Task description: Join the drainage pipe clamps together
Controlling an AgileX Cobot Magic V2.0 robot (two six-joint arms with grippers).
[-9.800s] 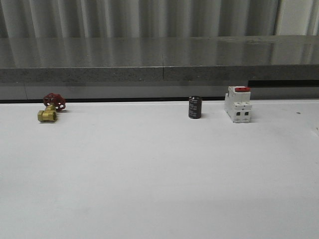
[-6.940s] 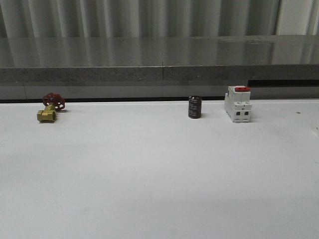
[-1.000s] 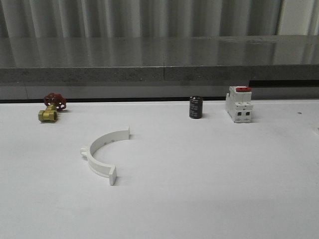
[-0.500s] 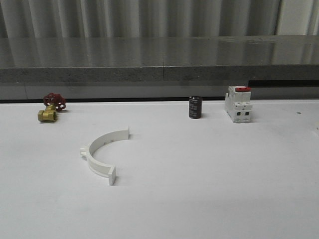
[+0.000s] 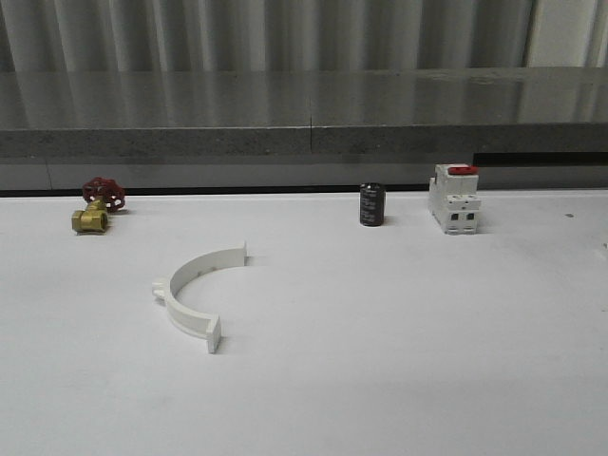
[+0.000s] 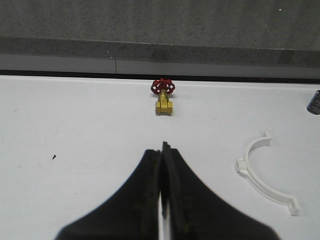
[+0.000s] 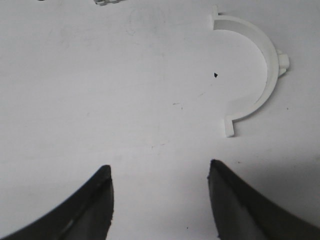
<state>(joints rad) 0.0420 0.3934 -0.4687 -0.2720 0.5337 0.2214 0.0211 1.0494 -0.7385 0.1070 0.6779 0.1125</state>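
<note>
One white half-ring drainage pipe clamp [image 5: 174, 290] lies flat on the white table, left of centre, its open side facing right. It also appears in the left wrist view as the clamp [image 6: 243, 166], off to the side of my left gripper [image 6: 162, 147], which is shut with nothing between its fingers. The same clamp lies in the right wrist view, open side facing the other way, ahead and to the side of my right gripper [image 7: 160, 167]. That gripper is open and empty above bare table.
A brass valve with a red handwheel [image 5: 95, 209] sits at the back left. A black cylinder [image 5: 371, 204] and a white red-topped breaker block [image 5: 453, 199] stand at the back right. A grey ledge [image 5: 304, 142] runs along the table's far edge.
The half-ring clamp was absent from the table in the oldest frames and now lies left of centre. Over the last second nothing on the table has visibly moved.
</note>
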